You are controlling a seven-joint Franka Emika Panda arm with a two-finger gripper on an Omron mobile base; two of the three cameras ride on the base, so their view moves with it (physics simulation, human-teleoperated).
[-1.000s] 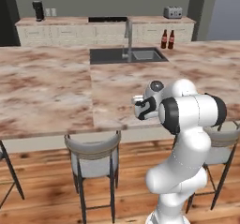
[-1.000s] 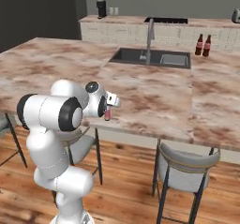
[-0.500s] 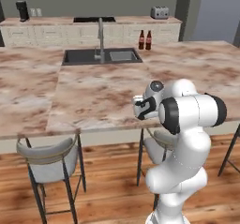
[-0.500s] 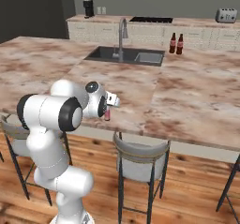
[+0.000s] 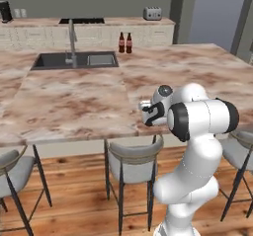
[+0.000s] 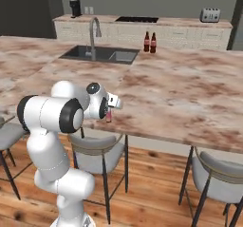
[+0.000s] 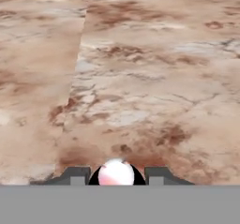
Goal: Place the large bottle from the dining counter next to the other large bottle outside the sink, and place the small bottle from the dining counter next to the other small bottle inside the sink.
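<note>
Gripper (image 7: 116,175) clamped on a small bottle (image 7: 116,174), its pale cap between the fingertips, above the dining counter (image 5: 74,106) near edge. Ahead: open marbled top; sink (image 5: 74,59) and two bottles (image 5: 125,43) well beyond.

In the hand view, the bottle (image 7: 116,174) between the gripper (image 7: 116,175) fingers was cut off at six o'clock, leaving just its rounded pale top. In the left base view the robot's hand hid it entirely. The two bottles (image 5: 124,42) at twelve o'clock beyond the sink (image 5: 74,60) looked the same size.
</note>
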